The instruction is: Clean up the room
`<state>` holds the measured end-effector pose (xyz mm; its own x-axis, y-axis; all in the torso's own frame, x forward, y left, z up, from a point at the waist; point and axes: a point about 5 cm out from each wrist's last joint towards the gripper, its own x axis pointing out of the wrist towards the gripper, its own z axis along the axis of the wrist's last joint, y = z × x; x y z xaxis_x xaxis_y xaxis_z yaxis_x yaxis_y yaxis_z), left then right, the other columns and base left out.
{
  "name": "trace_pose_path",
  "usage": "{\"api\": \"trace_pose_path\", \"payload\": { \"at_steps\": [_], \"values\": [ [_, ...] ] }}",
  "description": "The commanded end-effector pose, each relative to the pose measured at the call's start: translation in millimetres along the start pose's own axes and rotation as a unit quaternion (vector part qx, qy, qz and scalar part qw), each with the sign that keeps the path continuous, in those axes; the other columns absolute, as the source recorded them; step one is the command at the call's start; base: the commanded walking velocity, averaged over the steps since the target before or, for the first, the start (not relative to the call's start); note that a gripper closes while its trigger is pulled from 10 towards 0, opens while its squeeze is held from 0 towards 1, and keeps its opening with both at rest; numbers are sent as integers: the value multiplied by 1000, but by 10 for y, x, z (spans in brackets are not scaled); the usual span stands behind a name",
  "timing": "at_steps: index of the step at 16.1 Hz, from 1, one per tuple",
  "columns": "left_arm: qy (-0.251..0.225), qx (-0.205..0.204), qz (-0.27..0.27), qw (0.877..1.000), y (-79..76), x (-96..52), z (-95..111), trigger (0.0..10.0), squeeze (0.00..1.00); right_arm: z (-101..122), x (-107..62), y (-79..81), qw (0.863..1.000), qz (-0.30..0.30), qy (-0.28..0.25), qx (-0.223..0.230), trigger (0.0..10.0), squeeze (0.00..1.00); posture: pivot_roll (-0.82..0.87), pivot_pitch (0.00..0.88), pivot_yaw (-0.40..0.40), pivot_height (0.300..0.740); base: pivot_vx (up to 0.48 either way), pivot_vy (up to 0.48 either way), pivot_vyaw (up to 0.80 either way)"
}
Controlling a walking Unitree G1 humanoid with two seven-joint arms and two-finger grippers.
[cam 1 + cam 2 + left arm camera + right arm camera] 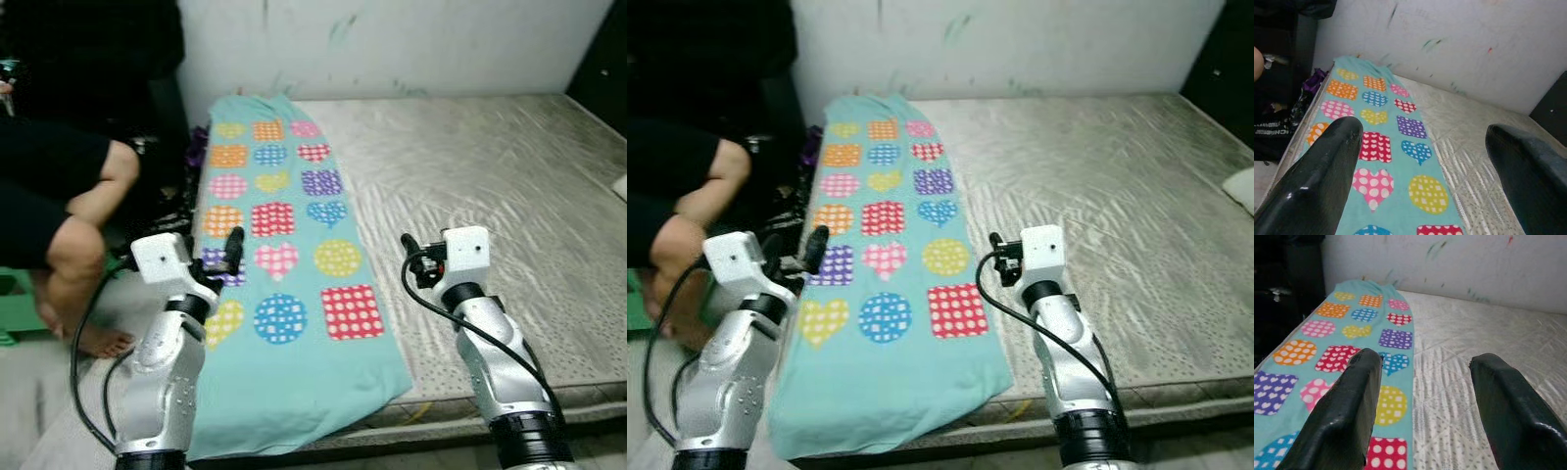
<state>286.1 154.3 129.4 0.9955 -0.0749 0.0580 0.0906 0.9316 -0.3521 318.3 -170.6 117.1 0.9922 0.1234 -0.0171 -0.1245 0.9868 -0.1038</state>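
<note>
The turquoise blanket [279,264] lies along the mattress's [490,196] left side, long axis near-to-far. The left claw [233,245] hovers over its left edge (nearer); the right claw [409,257] is beside its right edge; both released.

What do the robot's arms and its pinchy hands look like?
Both arms are shiny silver metal with small round holes and dark bands low down. Each wrist carries a white boxy block, and a black cable loops beside it. The left gripper and right gripper each have two long, glossy black fingers with rounded tips.
</note>
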Motion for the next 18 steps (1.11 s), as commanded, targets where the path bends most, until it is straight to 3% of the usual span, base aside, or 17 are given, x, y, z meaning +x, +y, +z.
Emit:
{"api": "trace_pose_path", "payload": {
  "at_steps": [1, 7, 18],
  "values": [
    [3, 6, 1, 1000, 26, -2, 0, 10000, 0, 14, 10, 30, 1000, 5, -1, 1, 10000, 0, -95, 28, 8, 740, 0, 480, 0],
    [3, 6, 0, 1000, 22, 3, 5, 10000, 0, 23, 21, 30, 1000, 4, -1, 3, 10000, 0, -94, 28, 8, 740, 0, 480, 0],
    [-2, 16, 0, 1000, 39, 12, 17, 10000, 0, 37, 28, 77, 1000, 11, -7, 6, 10000, 0, -92, 17, 10, 740, 0, 0, 0]
  ]
}}
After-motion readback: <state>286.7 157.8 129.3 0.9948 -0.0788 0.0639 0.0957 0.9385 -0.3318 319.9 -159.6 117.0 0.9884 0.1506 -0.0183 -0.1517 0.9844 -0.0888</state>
